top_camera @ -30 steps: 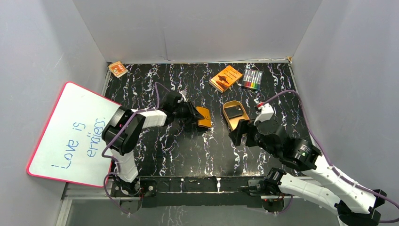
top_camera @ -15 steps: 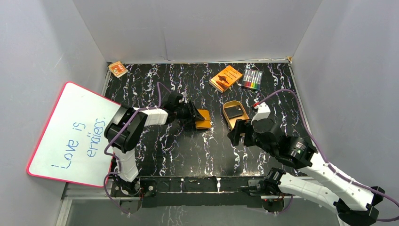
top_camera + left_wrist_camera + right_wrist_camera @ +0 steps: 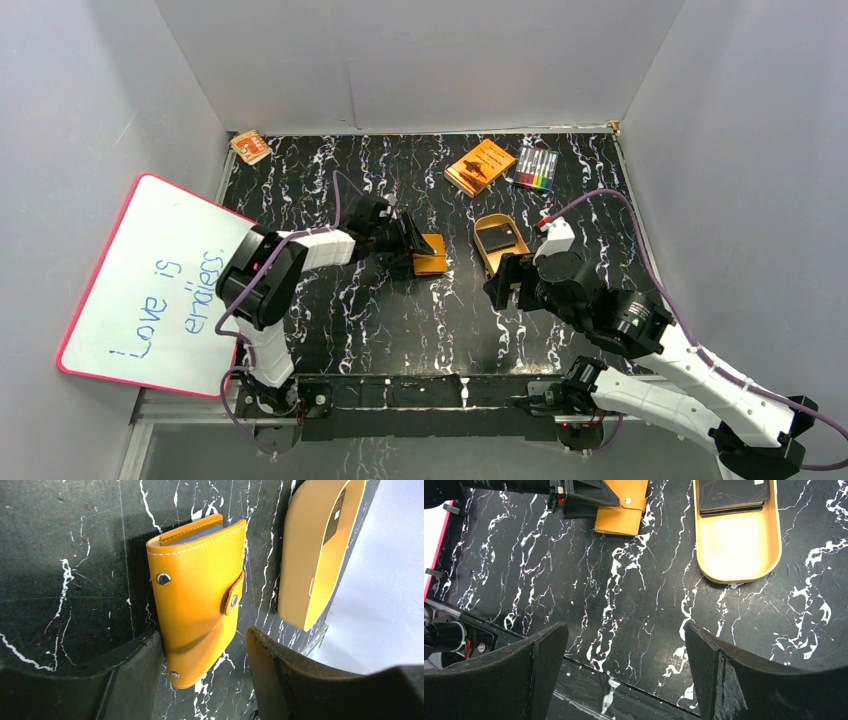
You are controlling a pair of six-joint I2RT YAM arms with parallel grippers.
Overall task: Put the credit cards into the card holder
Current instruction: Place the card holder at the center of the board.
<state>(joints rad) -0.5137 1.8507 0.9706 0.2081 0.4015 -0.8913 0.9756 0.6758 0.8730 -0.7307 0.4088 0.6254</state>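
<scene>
The card holder (image 3: 430, 256), an orange leather wallet, lies folded on the black marbled table. In the left wrist view (image 3: 197, 600) its strap lies snapped shut across the cover, and a pale blue-grey credit card edge (image 3: 202, 532) shows inside its far end. My left gripper (image 3: 408, 246) is open. The wallet's near end lies between its fingers (image 3: 135, 675), close to the left one, with a gap to the right one. My right gripper (image 3: 503, 283) is open and empty above bare table (image 3: 624, 655), to the right of the wallet (image 3: 621, 507).
A gold oval tray (image 3: 487, 258) holding a small black block (image 3: 503, 238) lies just right of the wallet. An orange book (image 3: 480, 165) and a marker set (image 3: 537, 168) lie at the back. A whiteboard (image 3: 150, 285) leans at the left, with a small orange box (image 3: 250, 147) at the back left.
The wallet has settled flatter and a little to the left. My left gripper has drawn back slightly. My right arm has shifted a little toward the left.
</scene>
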